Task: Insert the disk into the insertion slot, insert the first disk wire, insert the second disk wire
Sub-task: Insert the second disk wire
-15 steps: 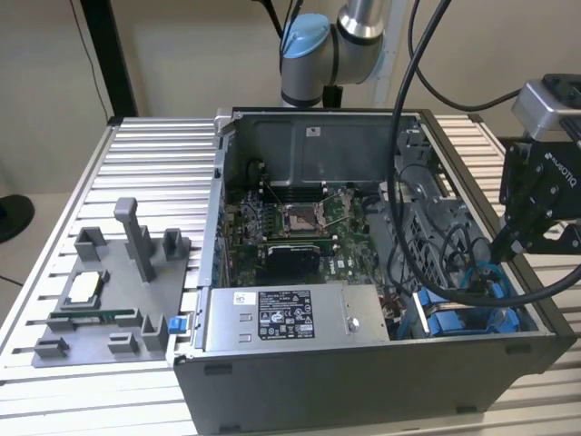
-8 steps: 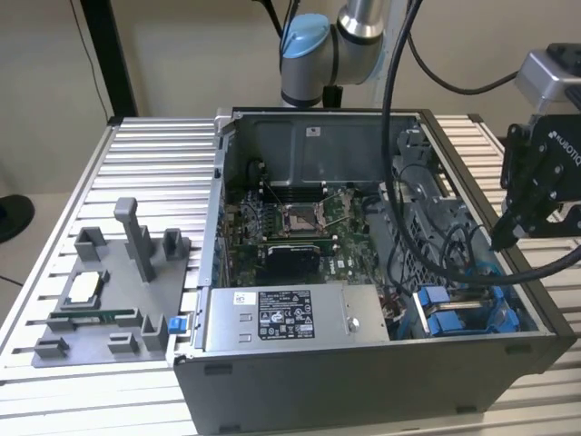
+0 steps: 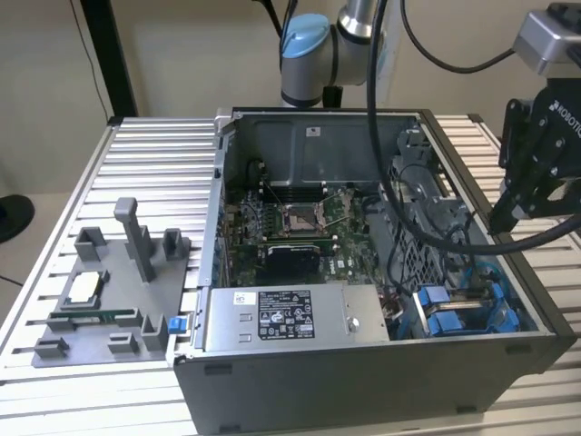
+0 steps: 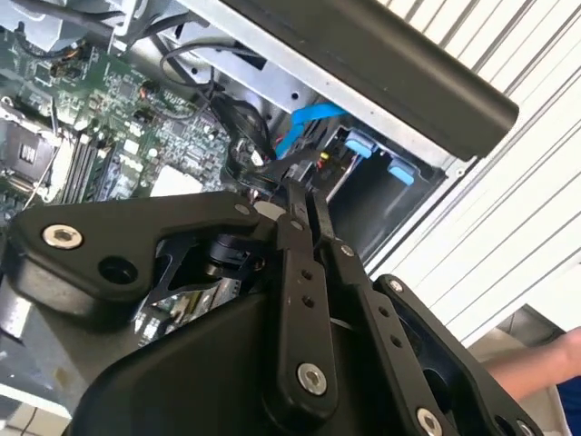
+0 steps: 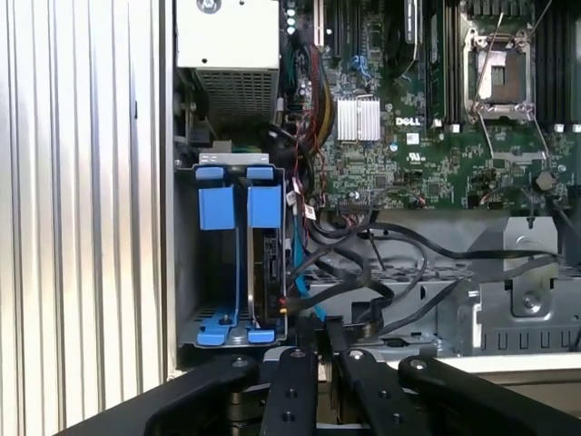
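The disk (image 5: 266,263) stands on edge in its blue carrier (image 5: 234,207) inside the insertion slot (image 5: 186,272), a grey drive cage in the corner of the open computer case. The exterior view shows the carrier's blue tabs (image 3: 445,309) at the case's near corner on that view's right. A blue wire (image 5: 295,263) and a bundle of black wires (image 5: 390,272) run beside the disk. My gripper (image 3: 506,216) hangs over the case's wall on the exterior view's right, fingers together. In the second wrist view its fingertips (image 4: 295,195) sit close to a black connector (image 4: 257,173).
A silver labelled power-supply box (image 3: 272,318) fills the case's front. The motherboard (image 3: 300,227) lies behind it. A grey fixture tray (image 3: 100,291) sits on the slatted table (image 3: 154,154) at the exterior view's left. A person's hand (image 4: 558,363) shows beyond the case.
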{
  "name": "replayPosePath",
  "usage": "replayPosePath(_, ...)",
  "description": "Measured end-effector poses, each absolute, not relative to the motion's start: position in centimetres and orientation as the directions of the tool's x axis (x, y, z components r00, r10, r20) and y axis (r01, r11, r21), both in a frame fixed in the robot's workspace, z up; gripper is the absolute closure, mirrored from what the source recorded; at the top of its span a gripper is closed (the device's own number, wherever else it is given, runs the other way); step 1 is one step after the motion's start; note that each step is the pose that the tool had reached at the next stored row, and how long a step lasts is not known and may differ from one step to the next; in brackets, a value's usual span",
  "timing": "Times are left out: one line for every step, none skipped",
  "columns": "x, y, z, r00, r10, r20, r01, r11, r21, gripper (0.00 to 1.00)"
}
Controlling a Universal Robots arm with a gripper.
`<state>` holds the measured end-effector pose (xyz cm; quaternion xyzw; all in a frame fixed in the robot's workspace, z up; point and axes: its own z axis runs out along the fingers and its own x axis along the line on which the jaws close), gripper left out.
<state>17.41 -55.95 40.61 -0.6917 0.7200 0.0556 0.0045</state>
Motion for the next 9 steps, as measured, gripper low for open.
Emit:
replayPosePath(17.3, -55.9, 40.9, -0.043, -0.996, -0.084, -0.997, 0.037, 0.074, 1.0)
replayPosePath(17.2, -55.9, 41.2, -0.044, -0.996, -0.083, -0.997, 0.037, 0.073, 1.0)
replayPosePath(17.1, -55.9, 41.5, -0.044, -0.996, -0.083, -0.997, 0.038, 0.073, 1.0)
replayPosePath(16.9, -55.9, 41.7, -0.044, -0.996, -0.083, -0.997, 0.038, 0.073, 1.0)
replayPosePath(16.7, -55.9, 41.8, -0.044, -0.996, -0.084, -0.997, 0.038, 0.073, 1.0)
replayPosePath(16.3, -55.9, 41.8, -0.043, -0.996, -0.084, -0.997, 0.037, 0.071, 1.0)
replayPosePath(15.9, -55.9, 41.8, -0.043, -0.996, -0.084, -0.997, 0.037, 0.068, 1.0)
replayPosePath(15.4, -55.9, 41.8, -0.043, -0.996, -0.084, -0.997, 0.038, 0.064, 1.0)
replayPosePath(14.9, -56.0, 41.8, -0.043, -0.996, -0.084, -0.997, 0.038, 0.061, 1.0)
